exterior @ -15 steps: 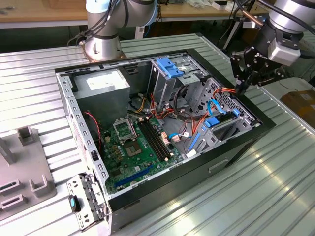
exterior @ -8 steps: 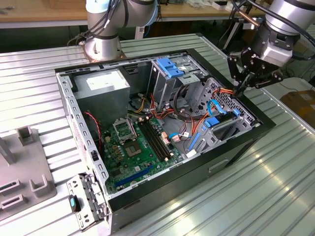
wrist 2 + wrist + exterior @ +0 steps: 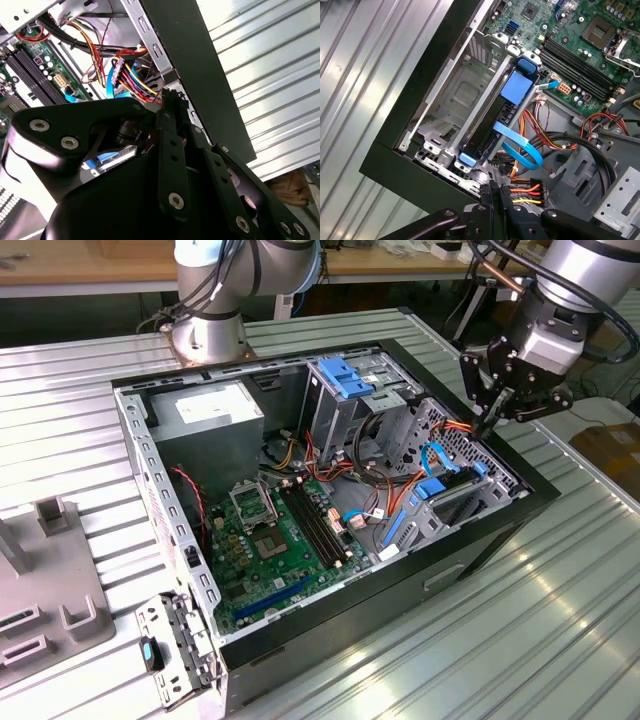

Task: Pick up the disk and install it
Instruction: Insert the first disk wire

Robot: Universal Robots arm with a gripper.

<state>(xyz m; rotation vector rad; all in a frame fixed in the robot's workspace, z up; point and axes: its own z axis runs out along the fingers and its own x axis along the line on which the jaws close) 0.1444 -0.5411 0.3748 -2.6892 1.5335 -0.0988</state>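
The open computer case [image 3: 330, 510] lies on its side on a ribbed metal table [image 3: 560, 620], its green motherboard [image 3: 285, 540] facing up. The drive cage [image 3: 455, 475] sits along the case edge at the exterior view's right, and the arm's black gripper [image 3: 487, 423] hangs just above that corner, tips pointing down toward the cage.

In the first wrist view the disk [image 3: 502, 117] sits in a cage slot, a dark slab on edge, with its bright blue carrier handle [image 3: 519, 89] at one end and a small blue tab [image 3: 467, 160] at the other. Its long axis runs along the case wall, and the gripper [image 3: 492, 194] is off the tab end, close by, roughly in line with that axis.

The fingers look drawn together with coloured power wires between them (the wires run to the narrow dark tips in both wrist views), so the gripper appears nearly closed and holding the power cable.

A bundle of coloured power wires [image 3: 525, 192] crowds right against the fingertips. How deeply the disk sits in its slot is hidden by the cage walls, and a loose blue ribbon cable [image 3: 522, 147] crosses beside it.
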